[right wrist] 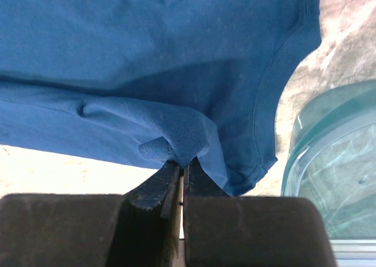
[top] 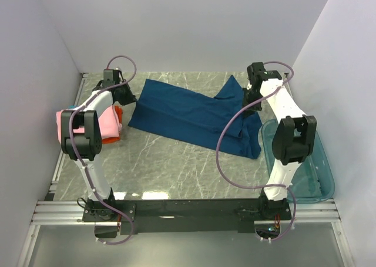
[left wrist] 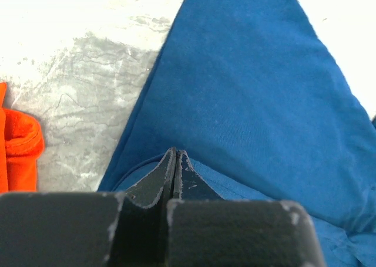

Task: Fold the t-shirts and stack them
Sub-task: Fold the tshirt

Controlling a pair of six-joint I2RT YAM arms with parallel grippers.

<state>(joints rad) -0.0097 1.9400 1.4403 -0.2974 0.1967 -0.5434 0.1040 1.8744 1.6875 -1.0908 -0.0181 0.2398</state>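
Observation:
A large navy-blue t-shirt (top: 194, 114) lies stretched across the back of the marble table, raised along its middle between my two grippers. My left gripper (top: 128, 97) is shut at the middle of the shirt's left edge; its jaws (left wrist: 176, 154) are pressed together with the hem (left wrist: 247, 102) right at their tips. My right gripper (top: 249, 94) is shut on a bunched fold of the same shirt (right wrist: 188, 135), and cloth hangs from its tips (right wrist: 182, 164). A folded pink t-shirt (top: 106, 125) lies at the left on an orange one (top: 118, 112), whose edge (left wrist: 20, 149) shows in the left wrist view.
A translucent teal tub (top: 305, 167) stands at the right edge, close to the right arm, and its rim (right wrist: 335, 161) shows in the right wrist view. White walls enclose the table on three sides. Bare marble (top: 176, 167) lies in front of the shirt.

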